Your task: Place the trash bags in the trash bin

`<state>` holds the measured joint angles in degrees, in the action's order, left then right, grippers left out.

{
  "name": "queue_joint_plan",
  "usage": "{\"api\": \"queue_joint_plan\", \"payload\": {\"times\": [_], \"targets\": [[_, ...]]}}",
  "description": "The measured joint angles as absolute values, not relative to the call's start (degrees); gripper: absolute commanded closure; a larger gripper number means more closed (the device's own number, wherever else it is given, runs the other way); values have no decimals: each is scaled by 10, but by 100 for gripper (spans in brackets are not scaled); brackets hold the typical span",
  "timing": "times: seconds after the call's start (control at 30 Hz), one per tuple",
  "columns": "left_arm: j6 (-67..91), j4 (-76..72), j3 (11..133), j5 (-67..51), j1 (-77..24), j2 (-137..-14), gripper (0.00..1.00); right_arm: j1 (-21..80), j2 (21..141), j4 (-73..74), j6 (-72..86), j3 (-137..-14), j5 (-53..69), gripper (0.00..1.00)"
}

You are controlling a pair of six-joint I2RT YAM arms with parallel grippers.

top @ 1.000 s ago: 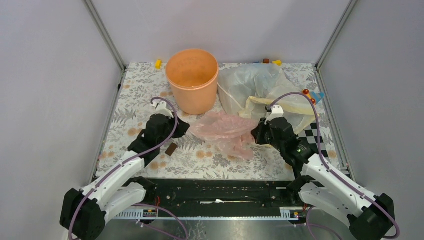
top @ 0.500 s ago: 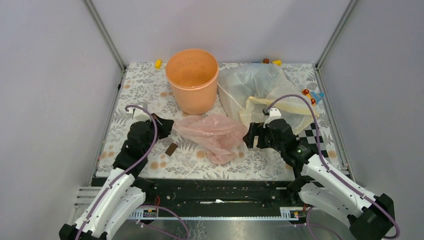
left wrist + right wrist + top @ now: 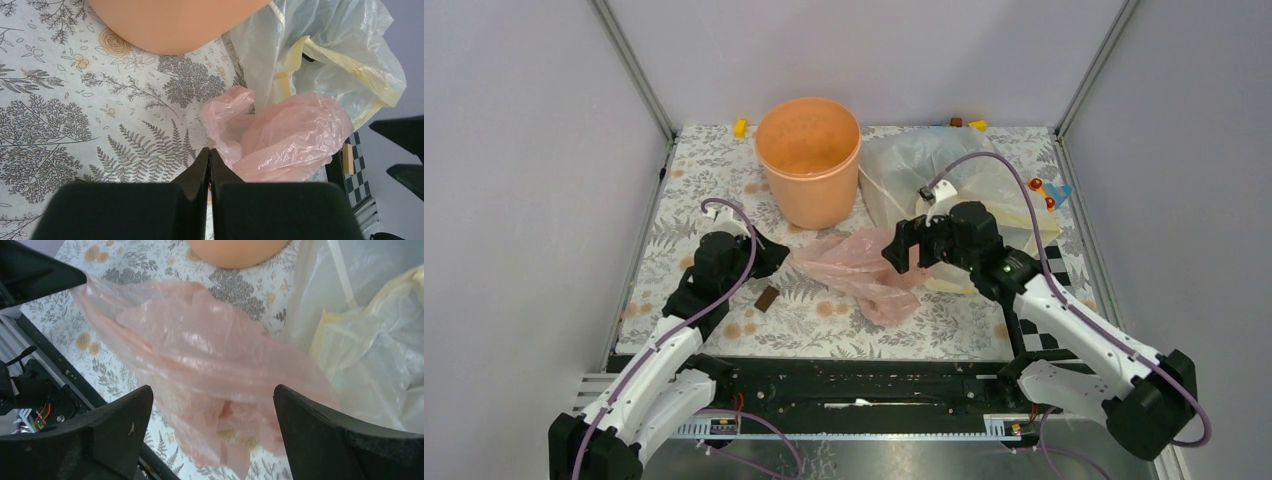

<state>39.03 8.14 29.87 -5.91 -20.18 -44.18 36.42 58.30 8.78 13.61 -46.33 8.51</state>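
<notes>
One pink bag [image 3: 856, 268], pinched by left gripper [image 3: 776, 256], lies under right gripper [image 3: 907, 254].

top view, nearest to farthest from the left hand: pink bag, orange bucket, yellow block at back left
1. pink bag, at the left hand's tips
2. orange bucket, behind and right
3. yellow block, back edge

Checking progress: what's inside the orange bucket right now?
Only bare orange inner surface shows inside the bucket; the pink bag is outside it. The near part of its floor is hidden by its own wall.
</notes>
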Motion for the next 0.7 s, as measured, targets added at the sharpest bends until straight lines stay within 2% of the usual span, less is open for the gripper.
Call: {"api": "queue_joint_plan", "payload": {"times": [0.17,0.27,0.33,0.4,0.43,0.47,0.5,0.53,0.6,0.63,0.7], "targets": [[387,81,299,-63,-202,-440,100,364,659,60,122,-509,92,1],[382,80,299,-64,-202,-440,100,364,710,59,97,-540,125,7],[379,76,299,-64,-202,-442,100,364,752,62,78,-569,152,18],[378,67,299,-64,-202,-449,100,364,777,63,67,-581,176,44],[378,62,299,-64,-202,-456,100,364,782,65,62,-581,185,59],[377,57,299,-63,-202,-464,100,364,784,70,59,-581,192,82],[377,52,299,-63,-202,-472,100,364,784,72,62,-580,197,96],[377,47,299,-63,-202,-482,99,364,783,70,62,-580,198,100],[373,37,302,-65,-202,-500,94,364,779,67,74,-578,193,100],[371,33,307,-67,-202,-510,86,364,775,65,83,-575,186,100],[365,31,320,-67,-202,-522,58,364,759,65,106,-568,156,100]]}}
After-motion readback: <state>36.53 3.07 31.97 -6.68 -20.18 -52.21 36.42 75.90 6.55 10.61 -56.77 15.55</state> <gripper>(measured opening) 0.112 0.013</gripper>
